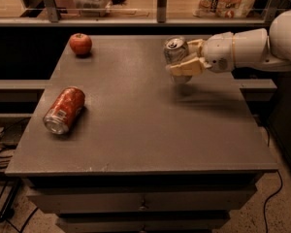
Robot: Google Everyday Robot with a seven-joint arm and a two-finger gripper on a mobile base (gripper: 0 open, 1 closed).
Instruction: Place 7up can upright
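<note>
Aloft, shiny cylindrical 7up can [175,50] in jaws, over matte table [136,130]

Dim warm overhead light; soft shadow [191,97] on table [136,130] beneath gripper [180,57]

High frontal view over table [136,130], gripper [182,57] right

I see a grey counter [136,144] with drawers [143,203] beneath, cables [0,144] on speckled floor [281,217], dim warm light; the claw [180,58] holds the 7up can [176,49] above the counter's far right.
</note>
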